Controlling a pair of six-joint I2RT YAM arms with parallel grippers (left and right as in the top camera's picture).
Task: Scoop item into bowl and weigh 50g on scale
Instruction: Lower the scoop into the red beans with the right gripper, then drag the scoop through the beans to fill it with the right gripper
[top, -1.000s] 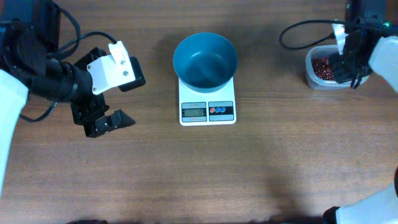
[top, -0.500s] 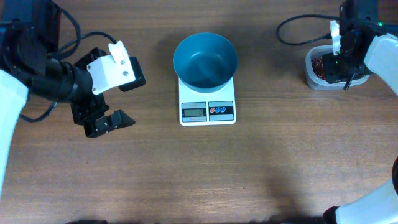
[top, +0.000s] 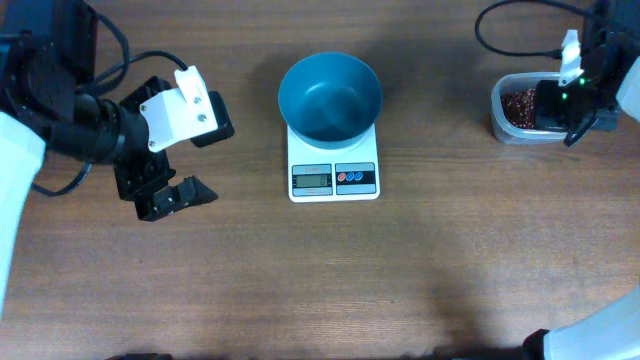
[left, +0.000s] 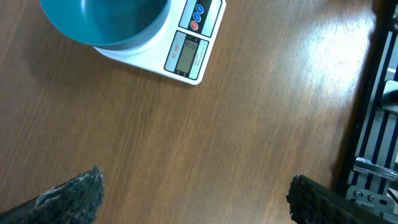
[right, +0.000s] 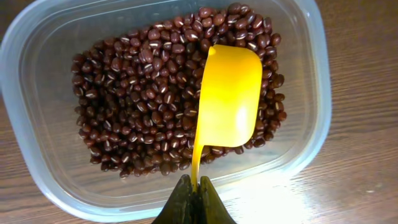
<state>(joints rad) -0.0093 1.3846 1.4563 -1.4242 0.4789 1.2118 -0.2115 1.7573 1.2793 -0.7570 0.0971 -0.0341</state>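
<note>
Scoop (right: 227, 102) dipped in the bean tub (top: 497, 117), blue bowl (top: 330, 97) waiting on the scale (top: 334, 180).

The bowl sits on the scale's rear half and shows only its bare blue inside. The clear tub stands well to the right of the scale, holding a loose layer of reddish-brown beans (right: 143, 99). The right gripper (right: 194, 200) is pinched tight on the yellow scoop's thin handle. The scoop's long axis runs from the fingers across the tub, its head resting on the beans near the far rim with its yellow face bare. The left gripper (top: 205, 157) hangs well to the left of the scale, fingers spread apart around nothing.
</note>
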